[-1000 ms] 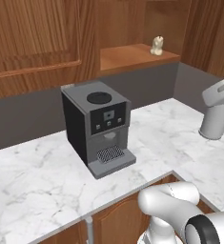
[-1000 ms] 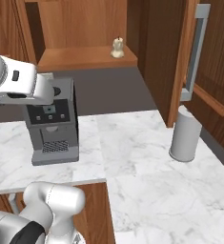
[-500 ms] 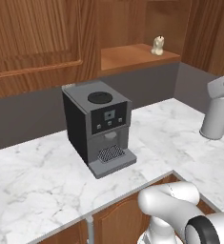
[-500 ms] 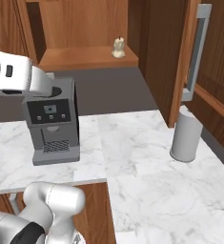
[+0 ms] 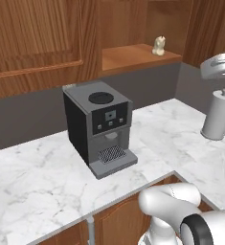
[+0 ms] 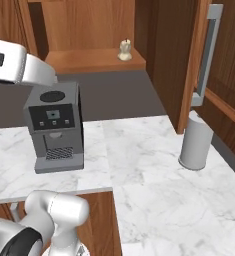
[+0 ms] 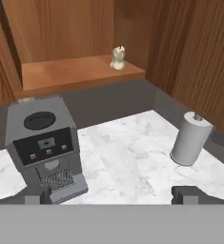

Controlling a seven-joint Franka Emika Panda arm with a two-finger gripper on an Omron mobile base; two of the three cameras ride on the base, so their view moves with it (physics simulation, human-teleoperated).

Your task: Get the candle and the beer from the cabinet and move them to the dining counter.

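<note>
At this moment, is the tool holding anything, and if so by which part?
Nothing is held. The tool stands open over the marble worktop, well short of the candle on the cabinet shelf.

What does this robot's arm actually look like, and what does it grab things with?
The arm is made of smooth, rounded glossy white segments joined by dark bands at the joints. No cables show. At its end are two small, dark, blocky fingers.

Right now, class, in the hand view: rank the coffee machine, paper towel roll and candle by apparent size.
1. Coffee machine, largest, though also nearest the camera.
2. Paper towel roll.
3. Candle, smallest, but farthest back on the cabinet shelf.
</note>
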